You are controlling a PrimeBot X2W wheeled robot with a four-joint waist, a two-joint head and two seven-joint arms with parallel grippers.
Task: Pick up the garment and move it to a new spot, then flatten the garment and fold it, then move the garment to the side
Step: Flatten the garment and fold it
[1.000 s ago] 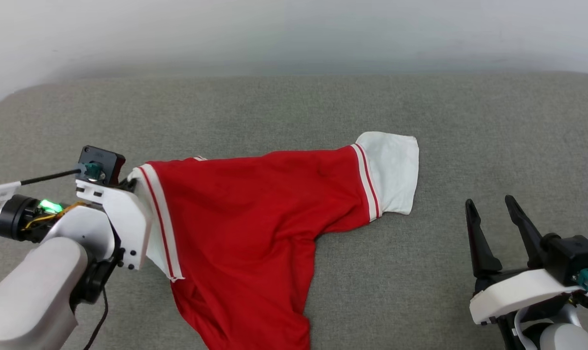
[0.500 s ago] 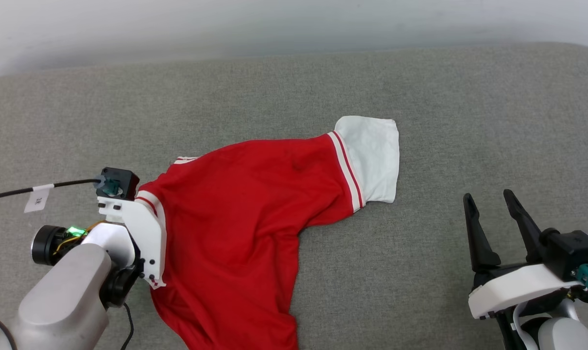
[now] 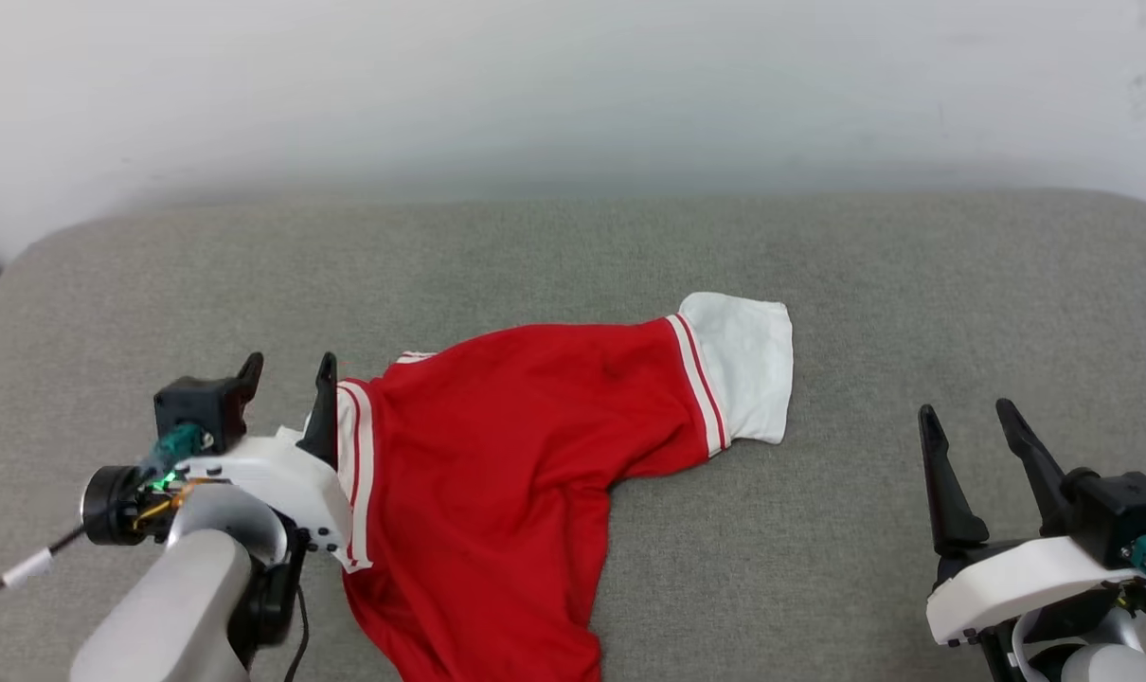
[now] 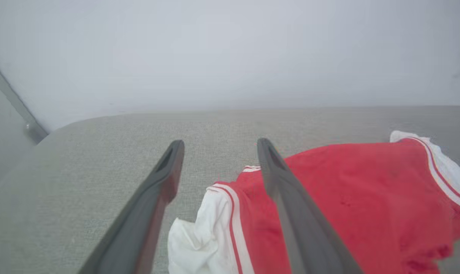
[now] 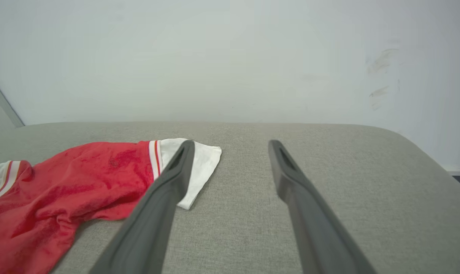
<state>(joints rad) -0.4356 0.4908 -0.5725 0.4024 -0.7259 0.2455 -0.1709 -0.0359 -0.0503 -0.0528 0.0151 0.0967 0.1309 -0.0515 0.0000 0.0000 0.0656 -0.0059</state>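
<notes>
Bare grey cushion (image 3: 914, 284) lies open all around my right fingers (image 3: 942, 483), and between them and the white sleeve of the garment (image 3: 497, 474). Left of my left fingers (image 3: 325, 417) the cushion is bare too. The garment, just beside them, blocks the middle and runs off the near edge. Behind it is a free strip, then the wall (image 3: 573, 85).

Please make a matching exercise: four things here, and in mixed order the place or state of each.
1. bright red fabric jersey with white striped sleeves
2. left gripper, dark fingers
3. right gripper, dark fingers
4. grey woven cushion

a. open, apart from the cloth
b. lies rumpled, not yet folded
c. supports the cloth
d. open beside a striped sleeve

Pairs: 1-b, 2-d, 3-a, 4-c
</notes>
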